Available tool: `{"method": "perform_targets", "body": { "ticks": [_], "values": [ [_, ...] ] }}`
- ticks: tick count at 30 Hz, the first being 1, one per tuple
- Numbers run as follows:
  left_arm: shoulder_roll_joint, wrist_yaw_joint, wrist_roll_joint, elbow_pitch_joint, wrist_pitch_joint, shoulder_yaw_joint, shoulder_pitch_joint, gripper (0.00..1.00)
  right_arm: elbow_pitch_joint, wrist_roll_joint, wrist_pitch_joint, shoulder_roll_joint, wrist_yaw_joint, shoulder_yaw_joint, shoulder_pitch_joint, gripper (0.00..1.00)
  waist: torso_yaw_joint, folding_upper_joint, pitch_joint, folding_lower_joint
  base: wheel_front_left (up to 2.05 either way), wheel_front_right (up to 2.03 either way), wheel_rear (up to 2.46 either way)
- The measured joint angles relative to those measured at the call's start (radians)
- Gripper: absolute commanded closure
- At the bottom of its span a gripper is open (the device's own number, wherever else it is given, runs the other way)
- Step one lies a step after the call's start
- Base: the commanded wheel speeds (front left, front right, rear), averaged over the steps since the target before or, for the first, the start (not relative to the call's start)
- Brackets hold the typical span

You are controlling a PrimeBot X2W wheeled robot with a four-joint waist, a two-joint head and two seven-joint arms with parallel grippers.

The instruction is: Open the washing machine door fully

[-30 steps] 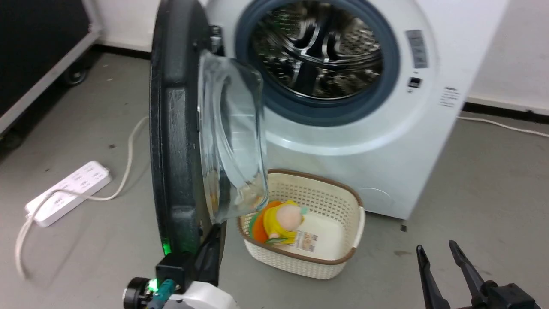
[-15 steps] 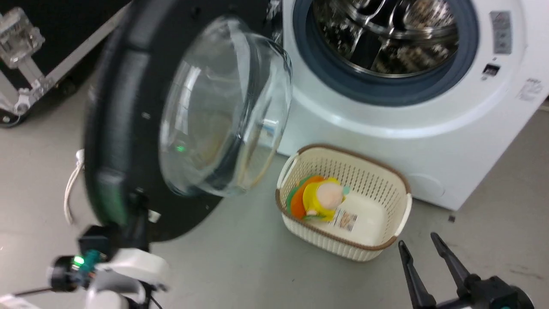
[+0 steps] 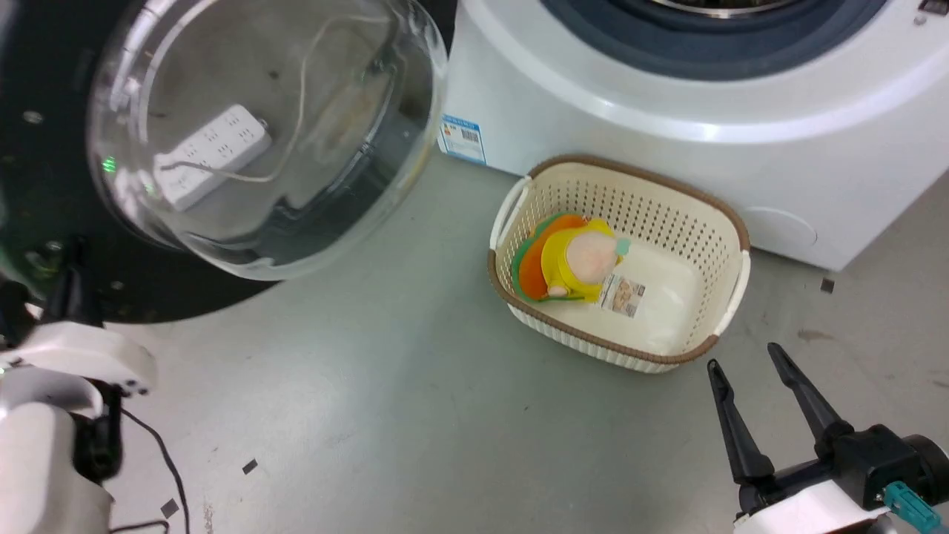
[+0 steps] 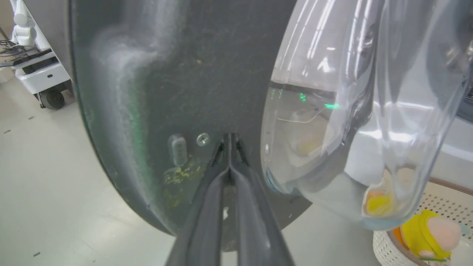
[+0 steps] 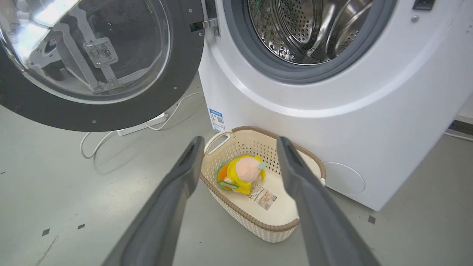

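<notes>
Shows the washing machine door (image 5: 184,74) swung wide, standing left of the washing machine (image 5: 295,122). Left gripper (image 4: 229,143) pinched shut, tips against the door's black inner rim beside the glass; right gripper (image 3: 744,357) splayed, well apart.

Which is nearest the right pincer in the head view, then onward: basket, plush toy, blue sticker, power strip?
From the right pincer:
1. Cream basket, just ahead and to its left.
2. Yellow plush toy, in the basket's left end.
3. Blue sticker, low on the washing machine, at its left corner.
4. White power strip, far left, seen through the washing machine door.
</notes>
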Motion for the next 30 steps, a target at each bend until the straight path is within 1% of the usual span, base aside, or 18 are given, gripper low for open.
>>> {"method": "perform_targets", "body": {
  "ticks": [3,9,13,16,19,24,30],
  "values": [
    [0.020,-0.009,-0.012,0.063,-0.008,0.017,-0.047,1.00,-0.005,0.000,0.002,-0.003,0.000,0.000,-0.006,0.00,-0.009,0.0000,0.023,0.0000,0.00,0.00,0.00],
    [0.028,-0.009,-0.025,0.142,-0.037,0.049,-0.087,1.00,-0.007,0.000,0.006,-0.003,0.000,-0.007,-0.013,0.00,-0.032,0.0000,0.033,-0.0002,0.00,0.00,0.00],
    [0.028,-0.020,-0.009,0.146,-0.043,0.046,-0.087,1.00,-0.002,0.000,0.001,-0.001,0.000,-0.019,-0.014,0.00,-0.042,0.0000,0.014,-0.0002,0.00,0.00,0.00],
    [0.018,-0.028,0.015,0.099,-0.048,0.040,-0.076,1.00,0.009,0.001,-0.007,0.005,0.000,-0.031,-0.014,0.00,-0.050,0.0000,-0.013,-0.0003,0.00,0.00,0.00],
    [-0.022,-0.041,0.030,0.012,-0.048,0.039,-0.038,1.00,0.018,0.001,-0.020,0.012,0.000,-0.036,-0.015,0.00,-0.061,0.0000,-0.048,-0.0003,0.00,0.00,0.00],
    [-0.105,-0.050,0.060,-0.138,-0.048,0.026,0.082,1.00,0.027,0.000,-0.038,0.027,0.000,-0.068,-0.015,0.00,-0.093,0.0000,-0.121,-0.0004,0.00,0.00,0.00],
    [-0.206,-0.053,0.098,-0.290,-0.048,-0.032,0.235,1.00,0.017,-0.006,-0.054,0.045,0.000,-0.109,-0.012,0.00,-0.165,0.0000,-0.202,-0.0005,0.00,0.00,0.00]
  ]
}}
